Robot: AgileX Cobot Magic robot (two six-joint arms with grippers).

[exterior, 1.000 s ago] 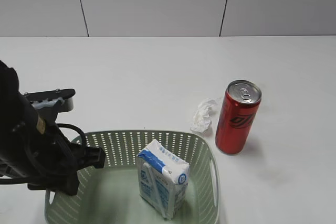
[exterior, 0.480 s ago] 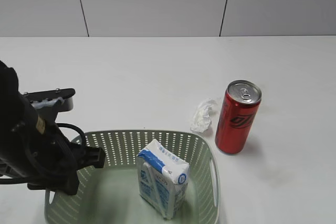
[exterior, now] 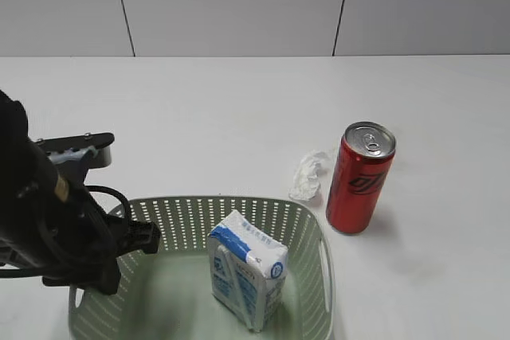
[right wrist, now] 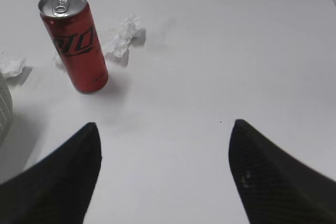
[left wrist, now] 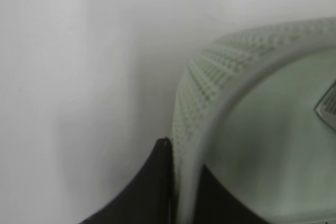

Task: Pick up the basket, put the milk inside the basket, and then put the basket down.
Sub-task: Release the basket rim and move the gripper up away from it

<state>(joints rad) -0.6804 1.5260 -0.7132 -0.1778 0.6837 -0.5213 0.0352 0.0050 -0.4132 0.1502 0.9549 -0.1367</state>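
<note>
The left pincer [left wrist: 176, 182] gripped the left wall of the basket [exterior: 307, 216], one dark finger outside the slotted rim and one inside. Just to its right, inside the basket, the milk [exterior: 247, 272] stood upright on the floor, so that step appeared done. Whether the basket hung lifted or rested on the white surface [exterior: 239, 117] could not be told; by my judgement only release remained, after lowering if it was still held up. Farther right, well beyond the basket, stood a red can [exterior: 360, 178] with crumpled tissue [exterior: 309, 174] beside it. The right pincer [right wrist: 163, 171] hovered wide and empty over bare surface, the can ahead to its left.
</note>
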